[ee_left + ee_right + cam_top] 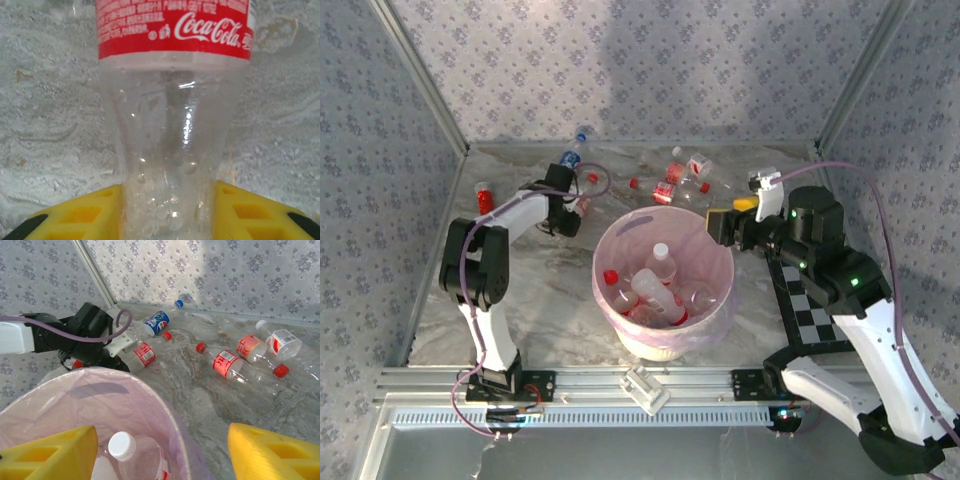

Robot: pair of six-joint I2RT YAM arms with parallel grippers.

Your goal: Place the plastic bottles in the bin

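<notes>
Left gripper (167,205) pinches a red-label Coca-Cola bottle (172,100).
Its 2 ends are cut off; right gripper (162,440) hangs spread wide over the bin (90,405).

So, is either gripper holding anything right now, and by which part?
Left gripper clamps a Coca-Cola bottle by its clear body beside the red label; right gripper is open, empty.

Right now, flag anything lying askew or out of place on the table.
Several plastic bottles lie tipped on their sides, scattered across the marble table beyond the bin. The left pincer grips one Coca-Cola bottle. No spill is visible.
</notes>
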